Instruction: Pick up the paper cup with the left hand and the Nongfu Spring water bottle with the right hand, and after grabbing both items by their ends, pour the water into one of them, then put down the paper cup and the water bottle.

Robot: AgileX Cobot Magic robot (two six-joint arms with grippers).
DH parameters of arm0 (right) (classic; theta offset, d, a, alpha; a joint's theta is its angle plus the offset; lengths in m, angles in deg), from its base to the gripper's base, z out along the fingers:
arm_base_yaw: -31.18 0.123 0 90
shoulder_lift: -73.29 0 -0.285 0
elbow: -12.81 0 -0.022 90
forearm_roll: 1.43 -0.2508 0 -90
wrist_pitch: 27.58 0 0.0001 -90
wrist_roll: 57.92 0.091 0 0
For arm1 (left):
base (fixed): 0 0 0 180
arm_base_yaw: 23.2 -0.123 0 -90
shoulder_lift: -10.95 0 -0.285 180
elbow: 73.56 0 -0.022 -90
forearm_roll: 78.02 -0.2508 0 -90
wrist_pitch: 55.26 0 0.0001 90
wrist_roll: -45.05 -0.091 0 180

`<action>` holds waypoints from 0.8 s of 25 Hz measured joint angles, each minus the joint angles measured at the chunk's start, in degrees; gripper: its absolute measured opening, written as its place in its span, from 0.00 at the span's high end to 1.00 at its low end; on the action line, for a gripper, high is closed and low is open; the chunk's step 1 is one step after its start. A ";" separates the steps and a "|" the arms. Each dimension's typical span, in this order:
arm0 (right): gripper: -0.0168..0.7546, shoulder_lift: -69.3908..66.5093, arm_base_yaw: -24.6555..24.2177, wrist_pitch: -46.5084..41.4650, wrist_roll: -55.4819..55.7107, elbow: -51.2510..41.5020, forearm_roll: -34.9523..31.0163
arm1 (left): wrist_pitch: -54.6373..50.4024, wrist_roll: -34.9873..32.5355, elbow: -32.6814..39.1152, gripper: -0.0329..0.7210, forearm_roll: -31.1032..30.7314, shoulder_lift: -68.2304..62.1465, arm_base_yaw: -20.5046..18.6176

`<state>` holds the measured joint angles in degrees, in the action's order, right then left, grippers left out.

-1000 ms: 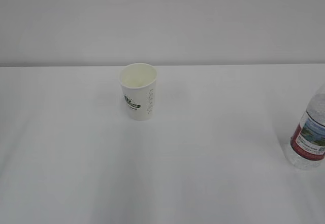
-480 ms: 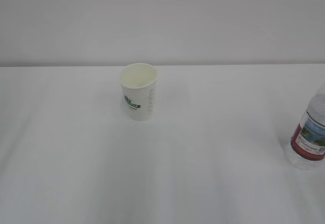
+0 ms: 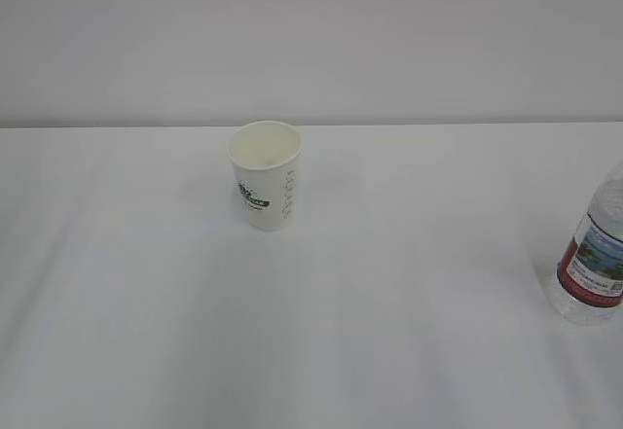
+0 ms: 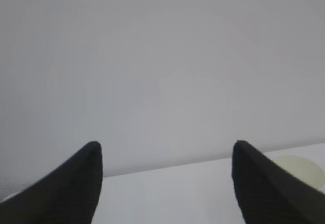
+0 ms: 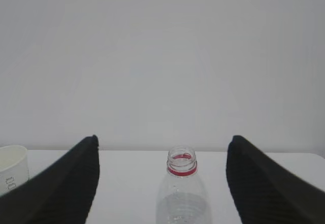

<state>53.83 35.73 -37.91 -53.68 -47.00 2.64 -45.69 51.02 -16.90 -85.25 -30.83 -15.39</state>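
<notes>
Showing green-logo paper cup (image 3: 265, 173), red-labelled bottle (image 3: 592, 267)

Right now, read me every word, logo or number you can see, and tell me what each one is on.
Nothing can be read.
Cup: a green logo and grey vertical lettering, too blurred to read.
Bottle: a red label with a landscape picture, its print too small to read.

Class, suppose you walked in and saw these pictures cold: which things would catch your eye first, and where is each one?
The white paper cup stands upright and alone near the middle of the bare white table. The Nongfu Spring water bottle, with its red label, stands at the right edge, uncapped in the right wrist view. That view frames it between the open right gripper.
</notes>
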 joint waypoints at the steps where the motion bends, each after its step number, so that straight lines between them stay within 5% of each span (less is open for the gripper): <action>1: 0.22 0.00 0.00 0.52 0.00 -0.65 0.00 | 1.41 0.00 0.32 0.19 0.00 -0.23 0.00; 11: 0.22 -0.09 0.00 7.14 0.11 -7.82 0.00 | 11.49 0.00 0.59 0.19 -0.22 -10.61 0.52; 20: 0.22 -0.34 0.00 7.84 0.11 -11.25 0.00 | 19.55 0.00 0.59 0.19 -0.33 -23.51 9.98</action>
<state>53.49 35.73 -30.07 -53.57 -58.25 2.64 -26.14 51.02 -16.31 -85.58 -54.34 -5.42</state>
